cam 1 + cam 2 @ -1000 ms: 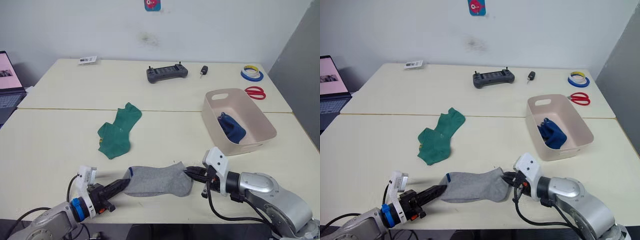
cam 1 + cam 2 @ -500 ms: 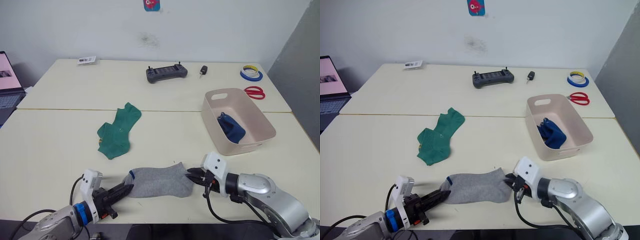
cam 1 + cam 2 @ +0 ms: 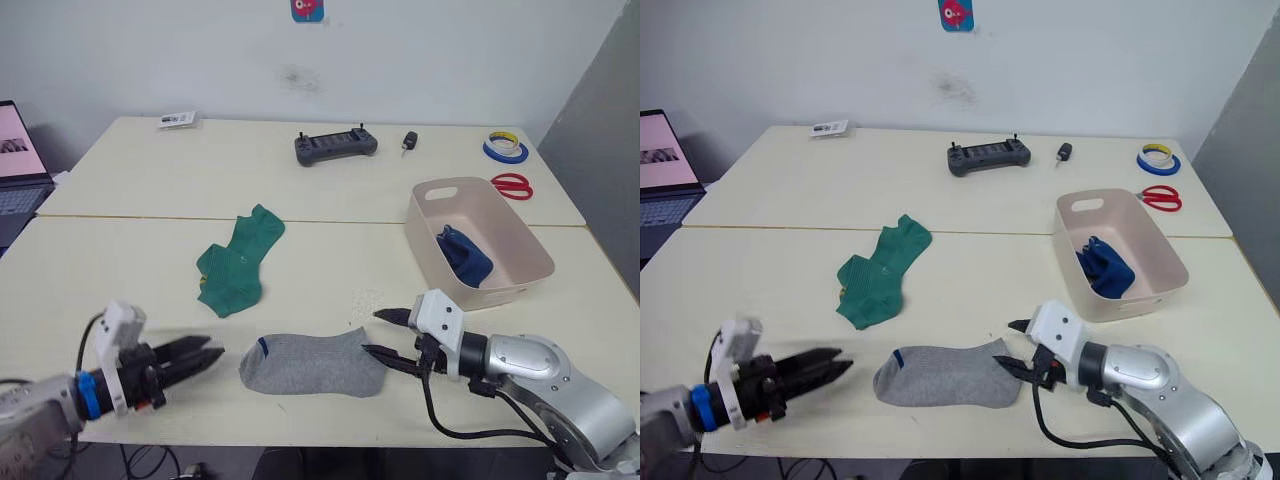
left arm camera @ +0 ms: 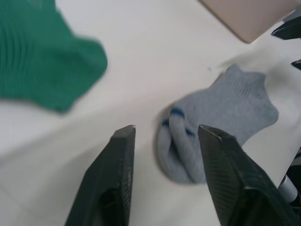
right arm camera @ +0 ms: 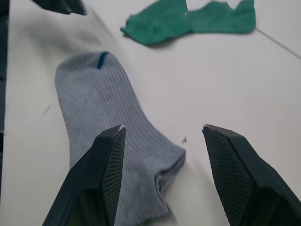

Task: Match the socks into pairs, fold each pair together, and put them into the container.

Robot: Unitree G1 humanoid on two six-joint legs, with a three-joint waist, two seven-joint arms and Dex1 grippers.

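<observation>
The grey socks (image 3: 313, 362), apparently stacked as one pair, lie flat near the front edge of the table (image 3: 120, 270), long axis running left to right, the blue-marked toe toward the robot's left and the cuff toward its right.

Taking the grey pair as landmark: the left gripper (image 3: 190, 356) hangs just off the toe end, apart from the cloth, its fingers spread and holding nothing. In the left wrist view the toe sits just ahead of the gap between those fingers.

The green socks (image 3: 236, 262) lie behind the grey pair and a little to its left, well apart from it.

The right gripper (image 3: 388, 334) sits just off the cuff end, fingers wide and empty, the lower one close to the fabric; whether it touches I cannot tell. It looks the nearer arm, so a fold would probably start from the cuff.

The container (image 3: 520, 275) stands behind and to the right of the grey pair, with a dark blue pair (image 3: 463, 254) inside.
</observation>
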